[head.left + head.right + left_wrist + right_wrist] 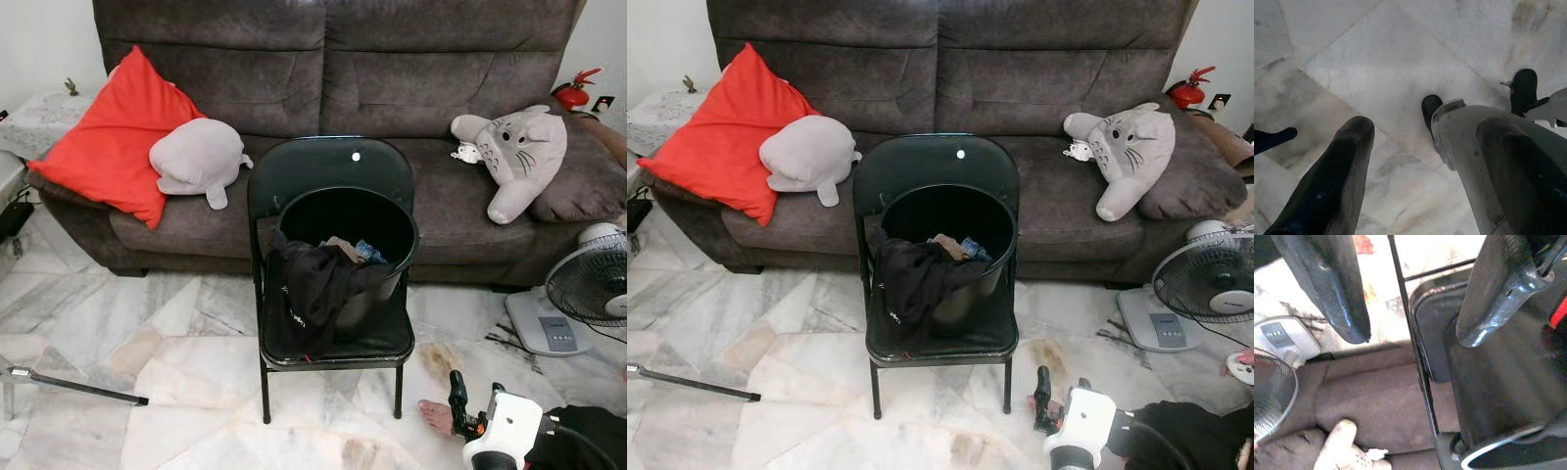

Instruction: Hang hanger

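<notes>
A black folding chair (333, 338) stands in front of the sofa. On its seat sits a black bucket (348, 235) holding clothes, with a dark garment (309, 289) draped over its rim. My right gripper (456, 387) is low at the right, near the chair's front right leg. In the right wrist view it (1413, 333) is open, nothing between its fingers, and faces the chair's frame (1418, 357). My left gripper (1425, 125) hangs open over the marble floor (1391, 63), beside my own leg and feet.
Behind the chair is a dark sofa (392, 88) with a red cushion (113, 132) and two plush toys (196, 157) (514, 152). A floor fan (588, 284) stands at the right. A metal rod (73, 387) lies on the floor at the left. A bare foot (433, 416) is next to my right gripper.
</notes>
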Controlling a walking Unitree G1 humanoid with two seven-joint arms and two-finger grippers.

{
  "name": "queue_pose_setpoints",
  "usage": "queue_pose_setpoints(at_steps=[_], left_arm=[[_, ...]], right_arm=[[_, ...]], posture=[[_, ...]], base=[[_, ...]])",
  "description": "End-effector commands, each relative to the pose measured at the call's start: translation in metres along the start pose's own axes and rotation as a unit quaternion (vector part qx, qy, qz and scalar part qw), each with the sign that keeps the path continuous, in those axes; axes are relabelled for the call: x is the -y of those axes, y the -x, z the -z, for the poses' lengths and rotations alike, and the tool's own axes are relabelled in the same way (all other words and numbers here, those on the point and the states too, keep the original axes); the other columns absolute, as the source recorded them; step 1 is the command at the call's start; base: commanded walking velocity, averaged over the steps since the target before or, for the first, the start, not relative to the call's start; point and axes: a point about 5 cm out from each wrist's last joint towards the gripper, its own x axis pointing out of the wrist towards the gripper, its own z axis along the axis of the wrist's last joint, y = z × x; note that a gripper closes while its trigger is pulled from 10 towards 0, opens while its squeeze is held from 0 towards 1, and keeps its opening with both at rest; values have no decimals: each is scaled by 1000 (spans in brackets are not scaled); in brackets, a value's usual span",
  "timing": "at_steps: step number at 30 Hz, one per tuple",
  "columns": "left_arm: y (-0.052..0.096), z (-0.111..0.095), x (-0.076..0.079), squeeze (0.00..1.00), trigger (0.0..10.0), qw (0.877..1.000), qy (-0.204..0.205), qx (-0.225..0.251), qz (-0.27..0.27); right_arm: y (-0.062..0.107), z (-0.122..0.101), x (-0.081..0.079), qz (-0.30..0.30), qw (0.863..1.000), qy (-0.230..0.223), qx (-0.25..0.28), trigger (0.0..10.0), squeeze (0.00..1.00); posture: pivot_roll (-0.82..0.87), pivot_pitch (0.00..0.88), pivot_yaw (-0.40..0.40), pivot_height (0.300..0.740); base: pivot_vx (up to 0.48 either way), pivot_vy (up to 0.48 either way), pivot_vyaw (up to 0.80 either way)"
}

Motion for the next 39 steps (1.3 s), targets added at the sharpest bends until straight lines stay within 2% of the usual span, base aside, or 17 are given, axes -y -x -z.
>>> queue_pose_setpoints(at_steps=[1, 13, 34, 39], left_arm=[[3, 10, -4, 0, 10000, 1000, 6, -18, -7], [2, 9, -2, 0, 10000, 1000, 14, -17, -6], [1, 5, -3, 0, 10000, 1000, 12, -14, -6], [1, 6, -4, 0, 10000, 1000, 9, -15, -7]], right_arm=[[0, 0, 0, 2, 1000, 1, -5, 10000, 0], [-4, -4, -12, -14, 1000, -2, -7, 10000, 0], [-6, -6, -17, -25, 1000, -1, -7, 10000, 0], [-6, -6, -19, -28, 1000, -1, -10, 10000, 0]], posture=[[-79, 106, 32, 721], [-77, 80, 34, 721], [-76, 92, 36, 721], [-75, 98, 34, 721]], base=[[0, 0, 0], [0, 0, 0], [0, 309, 0], [0, 0, 0]])
